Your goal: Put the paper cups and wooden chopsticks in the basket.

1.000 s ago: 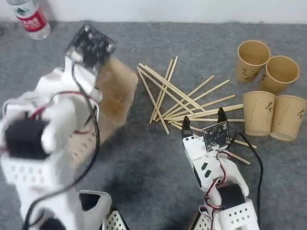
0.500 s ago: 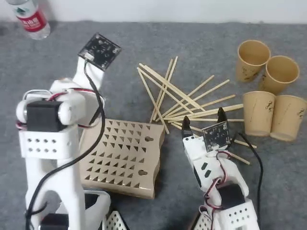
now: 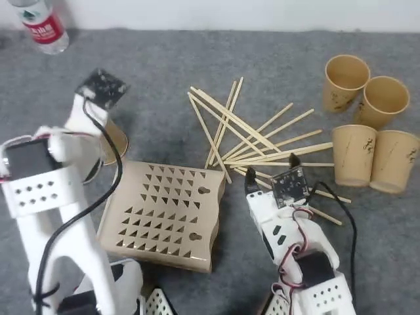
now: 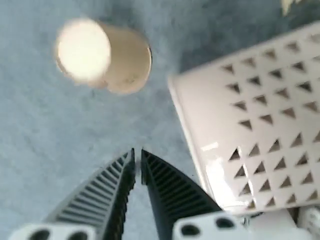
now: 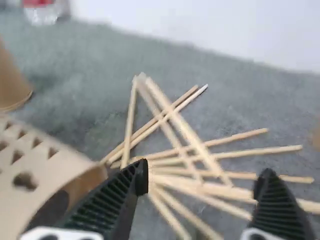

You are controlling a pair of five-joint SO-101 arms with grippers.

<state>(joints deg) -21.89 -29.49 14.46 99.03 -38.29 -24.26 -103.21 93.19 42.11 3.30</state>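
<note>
- The basket (image 3: 161,213) lies nearest on the grey worktop (image 3: 164,79), between the two arms. A perforated face is turned up, and its inside cannot be seen from above.
- The right gripper (image 3: 272,172) sits just beside the basket's right edge. Its fingers (image 5: 132,187) are spread wide and released, holding nothing, above the near ends of the chopsticks.
- The left gripper (image 4: 137,160) hangs over bare worktop beyond the basket's far-left corner. Its fingers are clenched almost together on nothing.
- A lone cup (image 4: 107,55) stands just past the left gripper, near that same basket corner and apart from it. In the high view the left arm partly hides it.
- The chopsticks (image 3: 249,134) are scattered in a loose, crossing heap at mid-worktop, beyond the basket's right corner.
- Four cups (image 3: 354,154) cluster at the right edge, touching or nearly so. The two farther ones stand with mouths up. The two nearer ones lie on their sides.
- A bottle (image 3: 41,23) stands at the far left corner.
</note>
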